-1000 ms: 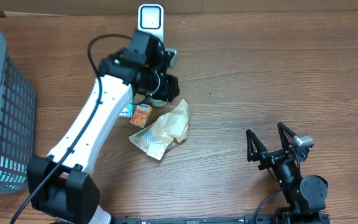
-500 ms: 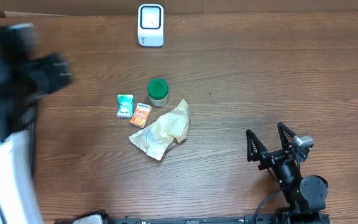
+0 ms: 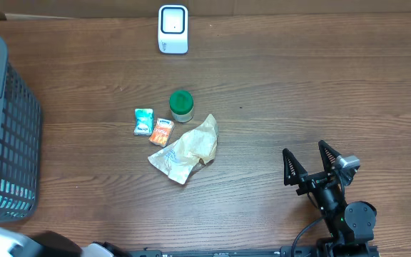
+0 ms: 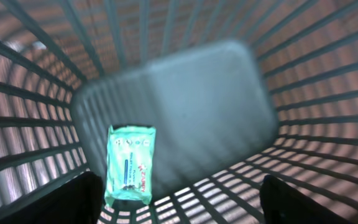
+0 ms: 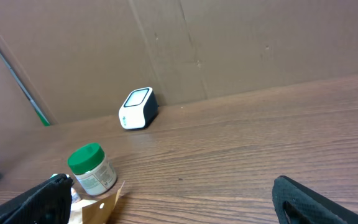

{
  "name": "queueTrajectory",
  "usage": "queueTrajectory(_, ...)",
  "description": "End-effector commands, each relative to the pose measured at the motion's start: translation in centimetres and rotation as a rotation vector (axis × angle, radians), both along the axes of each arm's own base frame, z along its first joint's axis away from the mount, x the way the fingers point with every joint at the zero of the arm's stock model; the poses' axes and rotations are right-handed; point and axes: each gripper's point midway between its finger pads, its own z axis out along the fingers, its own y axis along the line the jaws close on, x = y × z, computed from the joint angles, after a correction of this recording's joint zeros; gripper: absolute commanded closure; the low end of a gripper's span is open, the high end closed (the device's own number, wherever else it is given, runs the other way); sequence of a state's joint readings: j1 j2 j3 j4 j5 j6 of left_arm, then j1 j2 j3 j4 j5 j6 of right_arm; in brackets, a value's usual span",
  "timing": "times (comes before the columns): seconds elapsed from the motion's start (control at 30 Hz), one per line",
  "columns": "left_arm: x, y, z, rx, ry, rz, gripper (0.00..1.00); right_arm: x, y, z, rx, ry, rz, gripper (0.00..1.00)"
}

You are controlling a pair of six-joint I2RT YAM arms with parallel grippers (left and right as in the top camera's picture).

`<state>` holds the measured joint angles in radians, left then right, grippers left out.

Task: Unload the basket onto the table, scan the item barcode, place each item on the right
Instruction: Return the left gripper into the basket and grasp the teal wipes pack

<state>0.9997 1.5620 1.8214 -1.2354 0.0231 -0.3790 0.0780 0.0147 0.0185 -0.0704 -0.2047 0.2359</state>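
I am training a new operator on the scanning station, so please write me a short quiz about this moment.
1. Choose one: in the left wrist view, what lies in the basket? A) a teal packet B) a red apple C) nothing
2. True or false: the right gripper is open and empty.
3. Overhead, how many small packets lie on the table beside the green-lidded jar?
Key: 1 A; 2 true; 3 two.
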Motion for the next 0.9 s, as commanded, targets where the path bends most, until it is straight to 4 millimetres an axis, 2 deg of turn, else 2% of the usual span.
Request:
queueTrajectory(0.0, 0.5, 0.9, -4.7, -0.120, 0.082, -0.011, 0.20, 0.1, -0.2, -0.1, 0.000, -0.007, -0.011, 0.00)
queueTrajectory(0.17, 0.0, 1.2, -10.3, -0.264, 0.228, -0.013, 0.21, 0.1, -0.2, -0.1, 0.000, -0.007, -0.011, 0.00)
queueTrajectory(0.2, -0.2, 1.1, -12.5, -0.322, 0.273, -0.016, 0.22, 0.1, -0.2, -0.1, 0.000, -0.007, -0.011, 0.00)
queueTrajectory(0.37, -1.2, 0.8, -17.3, -0.388, 0.358, -0.005, 0.23, 0.1, -0.2, -0.1, 0.000, -0.007, -0.011, 0.00)
queueTrajectory(0.57, -2.0, -0.2, -22.8, -0.412, 0.376, -0.005, 0.23, 0.1, -0.2, -0.1, 0.000, -0.007, -0.011, 0.00)
queueTrajectory(0.7, -2.1, -0.1, -25.2, -0.384, 0.371, 0.000, 0.22, 0.1, -0.2, -0.1, 0.000, -0.007, -0.011, 0.00)
queueTrajectory(0.87, -1.7, 0.5, -26.1, -0.349, 0.348, 0.001, 0.22, 0.1, -0.2, -0.1, 0.000, -0.007, -0.011, 0.00)
